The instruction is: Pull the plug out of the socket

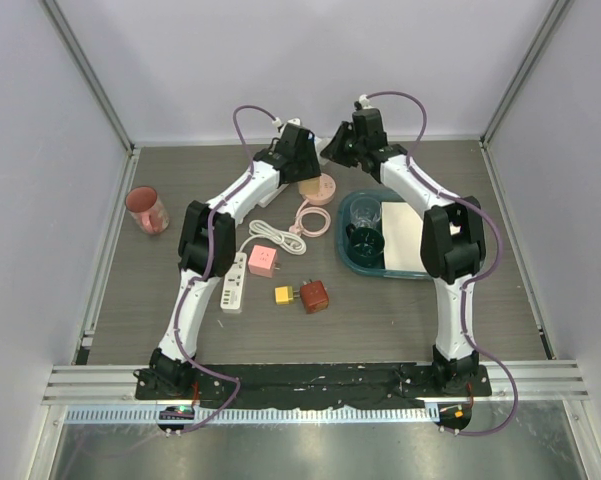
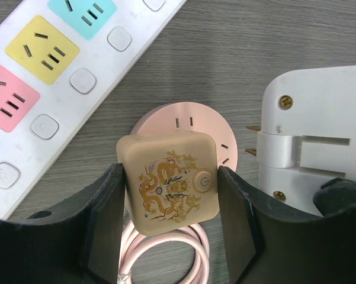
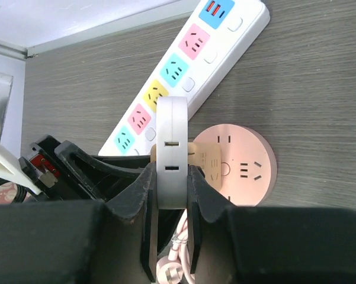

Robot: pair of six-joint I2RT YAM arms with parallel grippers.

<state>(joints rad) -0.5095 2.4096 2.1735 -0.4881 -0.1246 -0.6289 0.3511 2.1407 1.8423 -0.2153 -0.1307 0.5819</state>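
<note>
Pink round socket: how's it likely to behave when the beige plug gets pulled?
Probably light: the pink round socket looks a flat disc, so it may lift with the beige plug. Its coiled pink cable looks floppy, unlikely to anchor it.

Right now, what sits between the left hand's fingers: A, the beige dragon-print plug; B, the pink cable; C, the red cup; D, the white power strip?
A: the fingers of the left hand flank the beige plug, touching both sides, on the pink round socket.

My desk [image 1: 380, 320] bears a red cup [image 1: 147, 210], white strip [image 1: 233, 286], pink cube [image 1: 263, 262], yellow plug [image 1: 283, 294], brown cube [image 1: 314, 296], teal tray [image 1: 375, 270] and pink socket [image 3: 255, 171].
</note>
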